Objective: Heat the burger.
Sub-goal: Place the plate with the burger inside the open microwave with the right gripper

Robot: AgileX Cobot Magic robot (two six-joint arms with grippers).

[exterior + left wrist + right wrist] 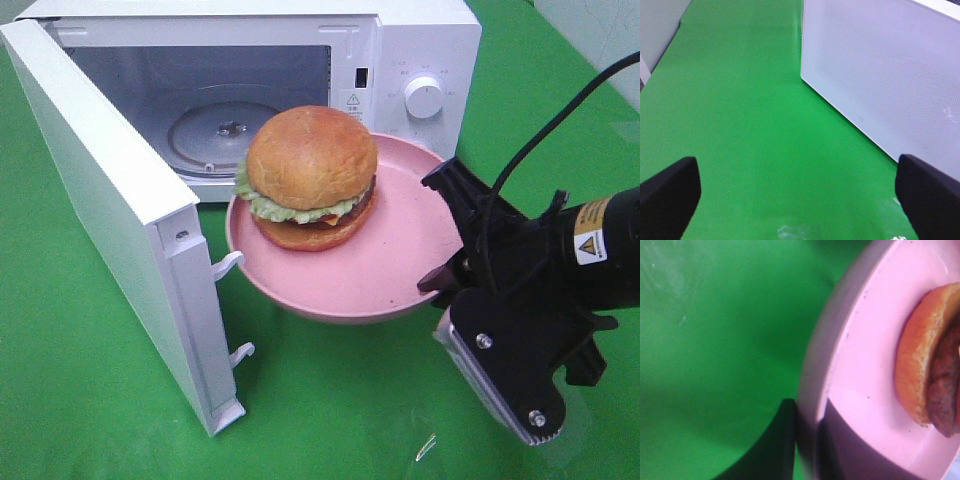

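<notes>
Right gripper clamps the pink plate carrying the burger.

The burger sits on the plate; my right end effector holds the rim, before the open microwave, door at left.

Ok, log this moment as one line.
right tool: shut on plate rim | left tool: open, empty | burger: on plate | plate: before microwave | door: open
</notes>
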